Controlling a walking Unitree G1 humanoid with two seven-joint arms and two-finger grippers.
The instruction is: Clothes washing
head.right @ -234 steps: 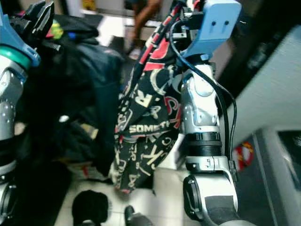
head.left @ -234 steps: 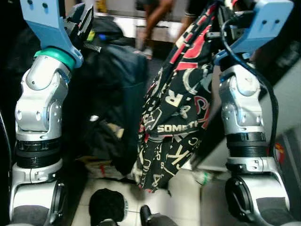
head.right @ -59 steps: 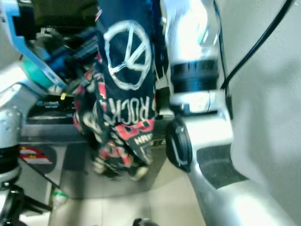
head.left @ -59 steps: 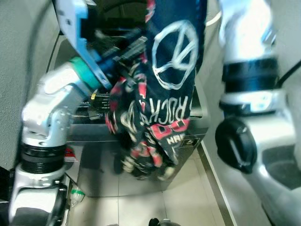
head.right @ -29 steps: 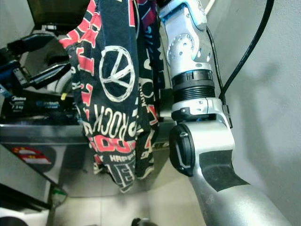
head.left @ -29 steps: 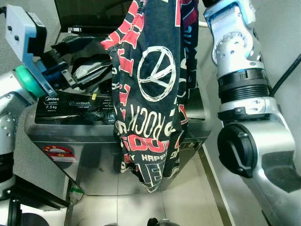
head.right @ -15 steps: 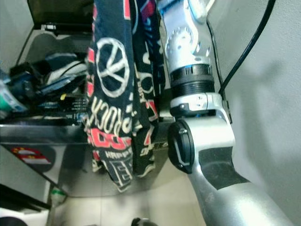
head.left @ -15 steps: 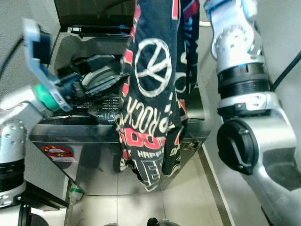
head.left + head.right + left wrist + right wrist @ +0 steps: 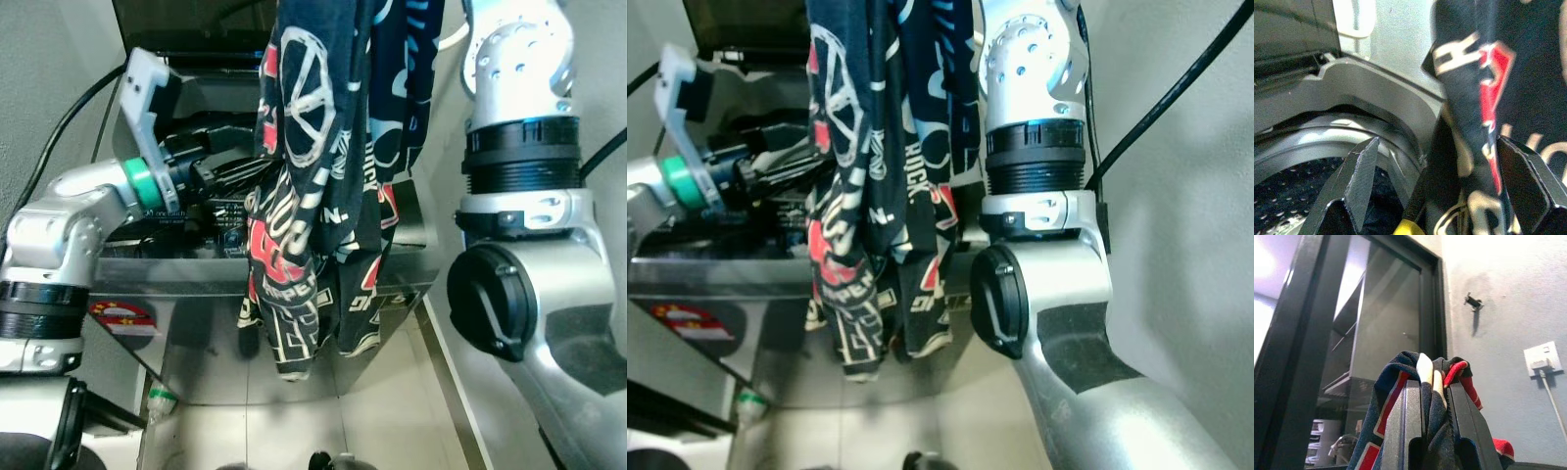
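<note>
A black, red and white printed garment (image 9: pixel 313 196) hangs down in front of the open top-loading washing machine (image 9: pixel 196 269). Its lower end dangles past the machine's front edge. Held high, my right gripper (image 9: pixel 1432 399) is shut on the garment's bunched top. My left gripper (image 9: pixel 240 176) reaches over the machine's opening toward the hanging cloth. In the left wrist view the left gripper (image 9: pixel 1440 181) is open, with the garment (image 9: pixel 1484 112) hanging just ahead between its fingers (image 9: pixel 1359 176). The perforated drum (image 9: pixel 1298 196) lies below.
The machine's dark lid (image 9: pixel 186 24) stands raised at the back. A grey wall (image 9: pixel 598 69) runs close on the right. A small bottle (image 9: pixel 157 399) lies on the tiled floor (image 9: pixel 382 431) by the machine's left foot. A wall socket (image 9: pixel 1542 357) sits beside a dark glass door.
My left gripper has swung in over the machine's opening toward the garment. The hanging garment is about as wide as before.
</note>
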